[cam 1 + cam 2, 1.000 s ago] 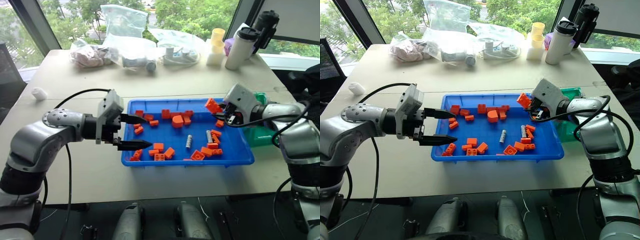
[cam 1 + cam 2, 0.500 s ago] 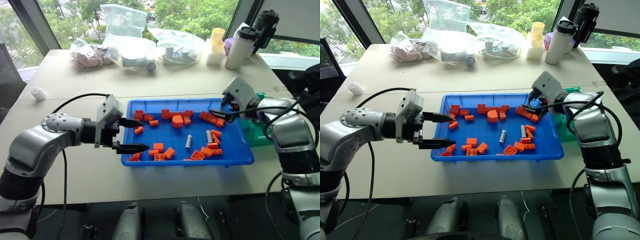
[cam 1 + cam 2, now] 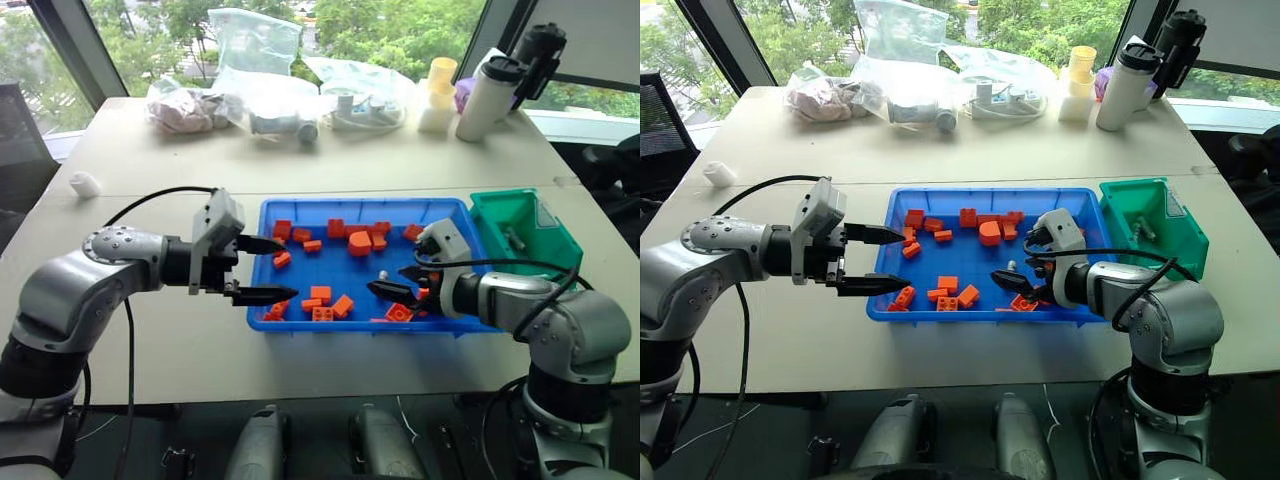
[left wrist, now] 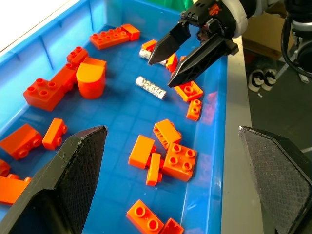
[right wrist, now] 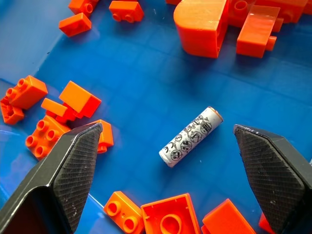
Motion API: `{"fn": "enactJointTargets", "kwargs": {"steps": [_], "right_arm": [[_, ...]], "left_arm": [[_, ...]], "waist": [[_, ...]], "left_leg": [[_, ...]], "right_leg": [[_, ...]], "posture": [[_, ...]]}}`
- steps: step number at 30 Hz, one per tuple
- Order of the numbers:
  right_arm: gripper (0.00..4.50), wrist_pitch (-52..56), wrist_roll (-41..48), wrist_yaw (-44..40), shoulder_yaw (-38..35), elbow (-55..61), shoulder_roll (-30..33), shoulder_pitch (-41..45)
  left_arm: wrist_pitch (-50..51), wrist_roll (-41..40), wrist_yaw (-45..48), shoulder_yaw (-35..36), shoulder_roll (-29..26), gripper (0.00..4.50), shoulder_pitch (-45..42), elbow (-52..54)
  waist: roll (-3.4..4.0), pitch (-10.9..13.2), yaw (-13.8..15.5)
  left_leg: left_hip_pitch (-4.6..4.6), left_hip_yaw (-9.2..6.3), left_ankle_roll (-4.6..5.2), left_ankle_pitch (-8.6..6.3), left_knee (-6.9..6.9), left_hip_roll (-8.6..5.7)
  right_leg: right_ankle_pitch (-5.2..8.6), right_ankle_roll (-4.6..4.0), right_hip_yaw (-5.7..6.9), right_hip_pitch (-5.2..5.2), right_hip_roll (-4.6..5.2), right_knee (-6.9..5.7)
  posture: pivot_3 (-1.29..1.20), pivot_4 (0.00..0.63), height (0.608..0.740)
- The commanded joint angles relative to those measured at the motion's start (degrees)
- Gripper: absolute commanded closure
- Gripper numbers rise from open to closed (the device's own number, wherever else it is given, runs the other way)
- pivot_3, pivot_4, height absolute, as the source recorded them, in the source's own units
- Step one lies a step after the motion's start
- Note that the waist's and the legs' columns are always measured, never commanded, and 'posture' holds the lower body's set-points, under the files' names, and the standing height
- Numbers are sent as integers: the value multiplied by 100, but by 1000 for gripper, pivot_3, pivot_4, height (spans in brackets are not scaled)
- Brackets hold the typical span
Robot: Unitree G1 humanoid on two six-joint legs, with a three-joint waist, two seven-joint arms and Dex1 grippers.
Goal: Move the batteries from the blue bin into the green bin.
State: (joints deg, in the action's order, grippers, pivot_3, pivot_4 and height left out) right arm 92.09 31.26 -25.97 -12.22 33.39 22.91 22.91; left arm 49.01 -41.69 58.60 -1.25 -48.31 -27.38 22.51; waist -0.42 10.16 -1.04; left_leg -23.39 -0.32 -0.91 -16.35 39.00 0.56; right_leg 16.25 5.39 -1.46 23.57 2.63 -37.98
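Along the far edge of the pale worktop [image 3: 330, 165]: clear bags [image 3: 262, 75], one with something pinkish [image 3: 185, 110], a white flask [image 3: 482, 95] with a dark lid, a black bottle [image 3: 538, 52], a stack of cream cups [image 3: 437, 92]. Near the left edge, a small white object [image 3: 84, 183]. Scattered orange bricks [image 3: 360, 241], loose, some touching, one rounded.

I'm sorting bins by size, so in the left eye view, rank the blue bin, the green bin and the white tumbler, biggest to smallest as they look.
1. Blue bin, clearly largest.
2. Green bin.
3. White tumbler, which stands farther from the camera, so its smaller look against the green bin is unsure.
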Motion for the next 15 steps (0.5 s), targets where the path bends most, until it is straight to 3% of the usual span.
{"fn": "enactJointTargets", "kwargs": {"steps": [1,8,11,15], "right_arm": [[37,41,537,582,-2,6,-54,-12],[37,41,382,1551,637,-802,-342,392],[793,41,93,1710,1024,-1093,-70,433],[2831,35,-15,1598,1455,-1001,294,398]], "left_arm": [[-48,-21,7,66,9,0,-76,75],[-3,-38,-61,65,93,0,-150,84],[75,-104,-155,117,146,0,-119,183],[152,-200,-269,219,156,0,-67,255]], "waist": [[0,0,-10],[-1,0,-4],[-2,-1,12],[-21,-12,26]], "left_leg": [[0,0,0,0,-1,1],[0,2,0,0,-1,2],[1,0,0,0,-1,2],[2,-3,0,0,0,-1]], "right_leg": [[0,0,0,1,-1,-1],[0,0,-1,1,-3,0],[0,0,0,-1,-3,0],[0,0,1,-7,0,5]], "posture": [[0,150,740],[0,150,740],[0,150,740],[0,150,740]]}}
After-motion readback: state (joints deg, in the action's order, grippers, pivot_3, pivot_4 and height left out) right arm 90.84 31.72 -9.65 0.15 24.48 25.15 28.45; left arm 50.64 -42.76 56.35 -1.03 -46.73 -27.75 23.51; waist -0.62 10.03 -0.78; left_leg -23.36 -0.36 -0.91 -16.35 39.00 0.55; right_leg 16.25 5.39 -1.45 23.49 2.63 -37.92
